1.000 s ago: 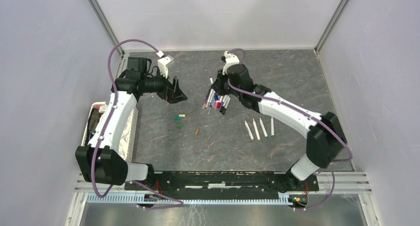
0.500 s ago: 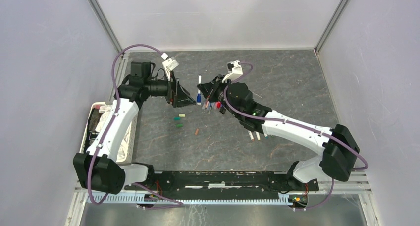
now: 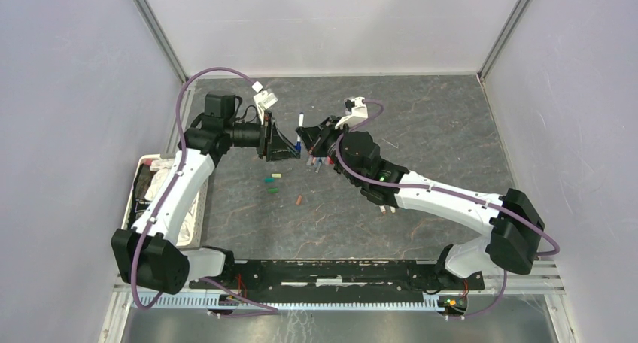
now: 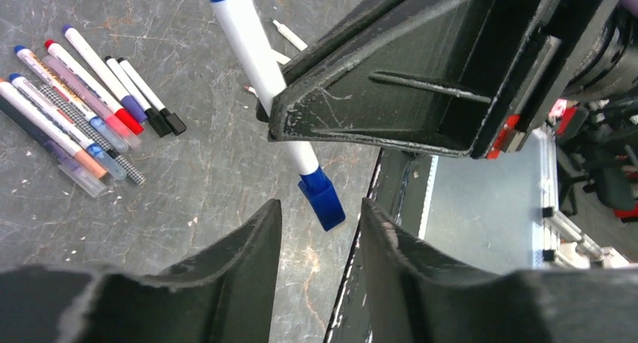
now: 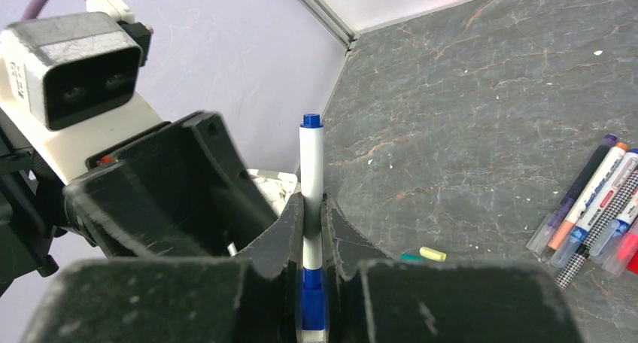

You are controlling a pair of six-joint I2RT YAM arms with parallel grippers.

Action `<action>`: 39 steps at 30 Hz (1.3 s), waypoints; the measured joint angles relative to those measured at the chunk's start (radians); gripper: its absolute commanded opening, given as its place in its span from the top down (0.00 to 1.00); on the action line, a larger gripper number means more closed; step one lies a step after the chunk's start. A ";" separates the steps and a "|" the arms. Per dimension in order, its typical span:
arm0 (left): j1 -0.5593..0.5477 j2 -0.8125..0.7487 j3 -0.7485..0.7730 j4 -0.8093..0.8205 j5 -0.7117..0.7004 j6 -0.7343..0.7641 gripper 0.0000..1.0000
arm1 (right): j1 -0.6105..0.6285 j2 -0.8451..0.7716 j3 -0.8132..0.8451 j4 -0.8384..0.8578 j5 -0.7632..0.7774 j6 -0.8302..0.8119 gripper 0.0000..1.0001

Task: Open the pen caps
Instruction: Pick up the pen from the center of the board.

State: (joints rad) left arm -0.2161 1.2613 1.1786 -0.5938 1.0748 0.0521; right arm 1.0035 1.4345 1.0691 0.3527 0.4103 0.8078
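My right gripper is shut on a white pen, held roughly level above the table. Its blue pen cap points at my left gripper. That gripper is open, and the cap's end sits just between the fingertips without touching either one. From above, the two grippers meet at the table's middle back around the pen. Several capped pens lie in a pile on the table. Loose yellow, green and brown pen caps lie near the middle.
A white basket stands by the left wall beside my left arm. A few uncapped white pens lie on the table, mostly under my right arm. Walls enclose the table on three sides.
The right gripper lifted the pen from the pile and swung it left. The left gripper moved right to meet it and its jaws narrowed around the cap's end.
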 measured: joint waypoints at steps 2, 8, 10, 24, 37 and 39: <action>-0.001 0.006 0.000 0.000 -0.002 0.005 0.88 | 0.003 0.001 0.000 0.004 0.010 0.000 1.00; -0.004 0.011 -0.002 -0.002 -0.017 0.004 0.80 | 0.012 0.002 0.000 0.005 0.041 -0.005 1.00; -0.006 0.015 -0.002 -0.003 -0.019 0.003 0.69 | 0.018 0.006 0.000 0.006 0.055 -0.008 1.00; -0.055 0.034 -0.010 -0.005 -0.092 0.016 0.82 | 0.059 0.028 0.005 0.001 0.099 -0.019 1.00; -0.067 -0.011 -0.027 -0.079 -0.253 0.221 0.98 | 0.067 0.028 0.060 -0.113 0.138 -0.047 0.53; -0.067 -0.015 -0.027 -0.114 -0.272 0.296 0.98 | 0.041 0.028 0.109 -0.171 0.093 -0.058 0.48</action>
State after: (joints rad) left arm -0.2829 1.2465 1.1515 -0.7078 0.8024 0.3477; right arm 1.0443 1.4624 1.1778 0.1818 0.5034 0.7494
